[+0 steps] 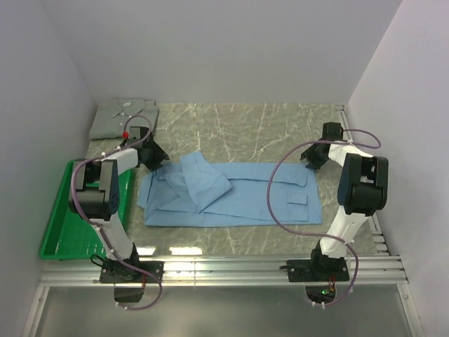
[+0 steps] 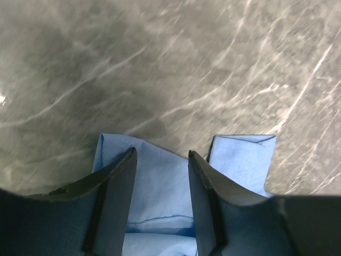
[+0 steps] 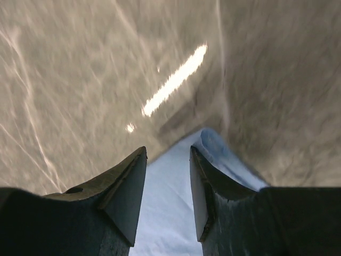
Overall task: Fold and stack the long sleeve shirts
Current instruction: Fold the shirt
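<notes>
While each wrist view crops the light blue shirt to one edge, you see it spread mid-table. The left gripper at its 10 o'clock and the right gripper at 2 o'clock are both half-parted. The grey-green shirt lies at 11 o'clock.

Wrist views crop blue shirt at the bottom edge; left tool and right tool cover part. Behind it, grey shirt sits partly behind left arm. Right wrist view: tabletop blurred.
</notes>
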Motion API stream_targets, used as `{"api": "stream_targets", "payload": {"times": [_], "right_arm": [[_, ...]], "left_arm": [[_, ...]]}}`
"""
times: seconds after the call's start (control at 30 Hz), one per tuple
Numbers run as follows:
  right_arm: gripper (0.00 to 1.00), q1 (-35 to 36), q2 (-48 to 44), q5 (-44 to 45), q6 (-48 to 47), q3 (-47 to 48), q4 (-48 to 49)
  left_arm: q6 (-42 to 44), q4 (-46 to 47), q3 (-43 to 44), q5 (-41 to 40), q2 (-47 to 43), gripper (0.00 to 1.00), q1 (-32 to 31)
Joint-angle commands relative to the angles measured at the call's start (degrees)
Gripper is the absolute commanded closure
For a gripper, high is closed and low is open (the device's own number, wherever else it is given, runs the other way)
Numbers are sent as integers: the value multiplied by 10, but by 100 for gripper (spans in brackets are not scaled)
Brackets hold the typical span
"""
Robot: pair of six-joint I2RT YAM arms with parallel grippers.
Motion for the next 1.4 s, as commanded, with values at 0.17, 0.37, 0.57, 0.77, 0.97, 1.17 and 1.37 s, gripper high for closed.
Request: {"api": "stream_targets", "payload": {"times": [0.17, 0.37, 0.57, 0.77, 0.97, 1.17, 1.37], "right_arm": [[54, 7, -50, 46, -46, 38, -13], [51, 100, -152, 78, -85, 10, -33], [25, 183, -229, 64, -118, -28, -33], [20, 250, -281, 63, -152, -37, -53], [20, 278, -313, 57, -155, -59, -52], [20, 283, -319, 57, -155, -75, -53], [20, 284, -321, 64, -158, -72, -53]], "left_arm": [[51, -22, 29, -15, -67, 39, 4], [92, -48, 20, -15, -153, 26, -15], [85, -59, 20, -8, -135, 25, -64], [71, -57, 54, -11, -58, 33, -92], [59, -54, 88, -10, 3, 45, -107], [46, -51, 92, -12, 23, 46, -126], [38, -72, 97, -28, 38, 45, -139]]}}
